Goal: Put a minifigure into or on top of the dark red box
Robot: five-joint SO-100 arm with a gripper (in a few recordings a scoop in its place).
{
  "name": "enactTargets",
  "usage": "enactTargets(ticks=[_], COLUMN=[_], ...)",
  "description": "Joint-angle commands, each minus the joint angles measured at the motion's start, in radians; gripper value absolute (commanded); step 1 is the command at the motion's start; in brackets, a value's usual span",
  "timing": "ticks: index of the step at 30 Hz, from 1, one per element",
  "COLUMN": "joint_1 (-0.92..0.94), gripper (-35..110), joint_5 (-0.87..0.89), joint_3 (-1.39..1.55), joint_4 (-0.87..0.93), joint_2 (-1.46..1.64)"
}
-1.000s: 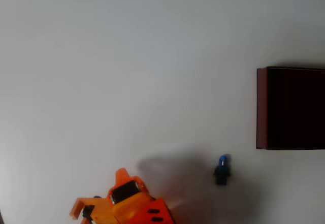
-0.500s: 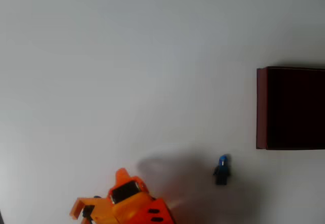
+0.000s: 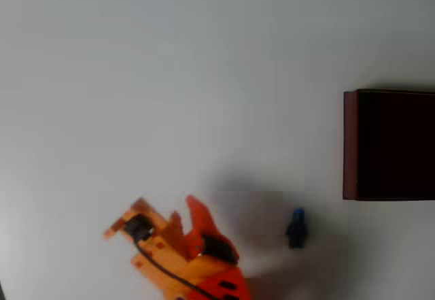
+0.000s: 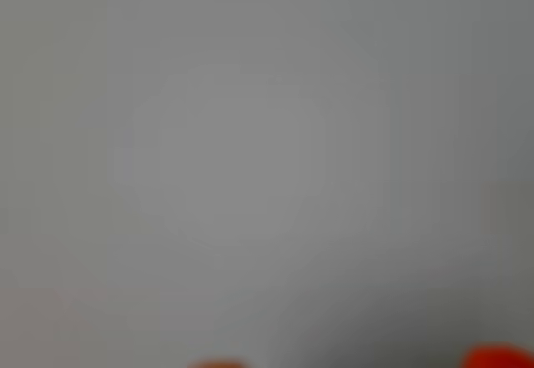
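My gripper [image 3: 160,213] holds nothing; in the overhead view its two orange fingers stand apart, with bare desk between them. Half a second ago the arm was parked lower at the desk's near edge with the wrist turned away. Now it has swung up and round, and its shadow has slid toward the minifigure [image 3: 296,228].

The wrist view gives me a blurred grey surface with an orange fingertip [image 4: 499,358] at the bottom edge, so I cannot aim from it.

The minifigure has not moved: it lies on the white desk [image 3: 170,75] near the near edge, right of the arm and well apart from the fingers. The dark red box [image 3: 350,143] sits at the right edge, just beyond the figure, unchanged.

I judge the reach has only begun, with the grasp still ahead.
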Motion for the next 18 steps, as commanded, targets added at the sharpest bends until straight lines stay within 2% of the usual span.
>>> enactTargets(ticks=[1,3,6,9,14,18], joint_1=[0.123,0.218,0.360,0.489,0.617,0.672], gripper=[17,20,21,20,22,23], joint_5=[0.146,0.160,0.143,0.140,0.206,0.225], joint_3=[-0.143,-0.255,-0.528,-0.680,-0.655,-0.601], joint_4=[0.018,0.040,0.178,0.262,0.238,0.107], joint_2=[-0.055,-0.227,-0.614,-0.854,-0.979,-1.075])
